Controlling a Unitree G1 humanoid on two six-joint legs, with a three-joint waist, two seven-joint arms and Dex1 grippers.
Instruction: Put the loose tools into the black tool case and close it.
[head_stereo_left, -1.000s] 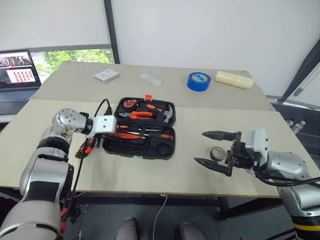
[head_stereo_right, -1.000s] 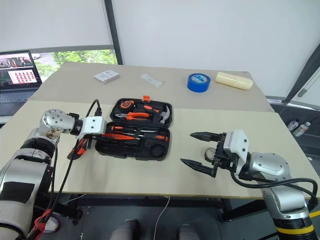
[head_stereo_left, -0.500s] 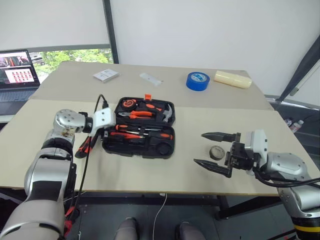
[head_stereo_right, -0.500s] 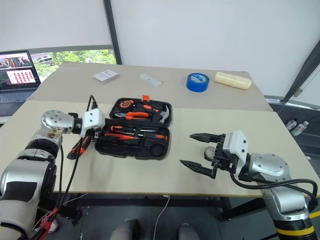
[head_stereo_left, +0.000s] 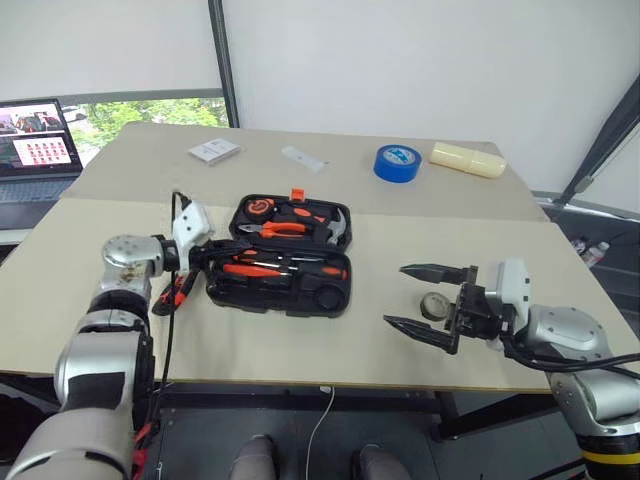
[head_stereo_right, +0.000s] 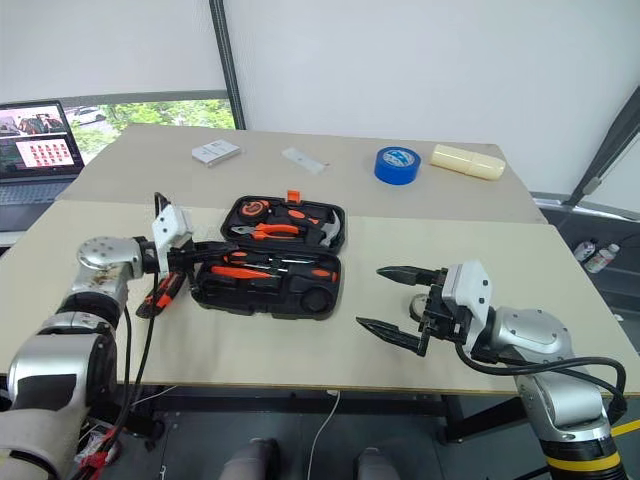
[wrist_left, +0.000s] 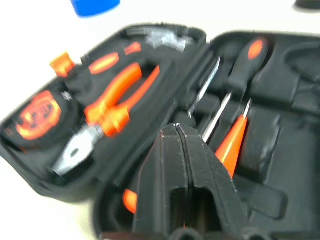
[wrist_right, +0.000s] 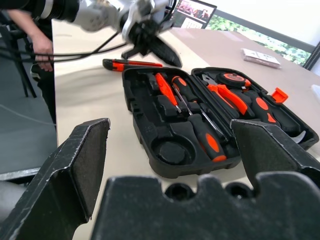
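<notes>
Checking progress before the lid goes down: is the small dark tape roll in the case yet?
Out. The small tape roll lies on the table beside the open right gripper; the case's round recess is empty.

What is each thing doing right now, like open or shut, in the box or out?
black tool case: open, lying flat
left gripper: jaws shut, empty
right gripper: jaws wide open, empty
screwdrivers: in the case
utility knife: loose on the table
small tape roll: loose on the table
laptop: open, screen on
</notes>
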